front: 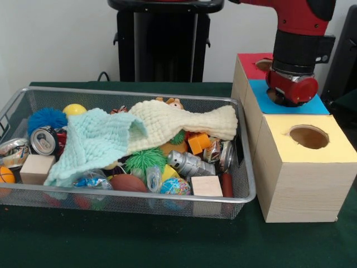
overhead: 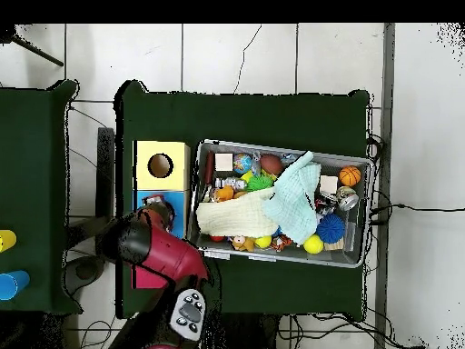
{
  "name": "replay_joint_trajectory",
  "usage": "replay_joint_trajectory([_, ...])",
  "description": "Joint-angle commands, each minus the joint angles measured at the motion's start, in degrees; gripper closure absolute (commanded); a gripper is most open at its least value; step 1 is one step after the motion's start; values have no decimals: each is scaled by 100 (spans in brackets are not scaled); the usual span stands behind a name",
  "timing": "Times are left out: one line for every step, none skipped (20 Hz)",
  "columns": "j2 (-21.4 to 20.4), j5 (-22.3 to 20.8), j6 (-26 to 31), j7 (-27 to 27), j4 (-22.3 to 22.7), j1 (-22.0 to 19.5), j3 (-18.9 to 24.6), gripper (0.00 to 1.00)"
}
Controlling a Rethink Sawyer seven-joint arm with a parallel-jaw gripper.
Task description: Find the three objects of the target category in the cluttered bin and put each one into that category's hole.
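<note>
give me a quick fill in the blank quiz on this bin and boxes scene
1. The robot's arm end hovers over the wooden box with the ____ top.
2. The cream knitted cloth lies in the silver wire mesh ____.
3. The round hole nearest the front camera is in the ____-topped box.

Missing words: blue; basket; yellow

No readable text, label, brand, number or sign anywhere in either view. Printed wrappers and cans in the cluttered bin [front: 245,192] too small and blurred to make out any letters. Box tops plain blue [front: 312,105], yellow [front: 334,149] and red [front: 248,64], without markings.
</note>
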Motion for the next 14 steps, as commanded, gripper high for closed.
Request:
replay_joint_trajectory([-384,21,268,993,282,-196,899,100])
replay_joint_trajectory([-317,11,691,983,32,188,283,100])
replay_joint_trajectory([-250,1,1115,974,-218,572,-332,100])
replay_joint_trajectory([-234,-101,1504,1035,-410,805,-784,100])
replay_joint_trajectory([-238,-249,1873,1068,-588,948,-1125,100])
replay_joint_trajectory([-310,-387,2198,1121,-704,1031,-1360,100])
replay_joint_trajectory([-371,-489,2432,1137,-774,1053,-1471,100])
replay_joint_trajectory([-457,-573,2627,1142,-832,1056,-1537,100])
replay_joint_trajectory([-544,-657,2823,1146,-889,1059,-1603,100])
replay_joint_trajectory([-609,-713,2969,1144,-934,1070,-1667,100])
replay_joint_trajectory([-637,-752,3070,1141,-970,1074,-1710,100])
replay_joint_trajectory([-665,-791,3172,1139,-1006,1078,-1753,100])
replay_joint_trajectory([-664,-806,3206,1114,-1027,1066,-1767,100])
replay_joint_trajectory([-658,-846,3265,1118,-1072,1096,-1840,100])
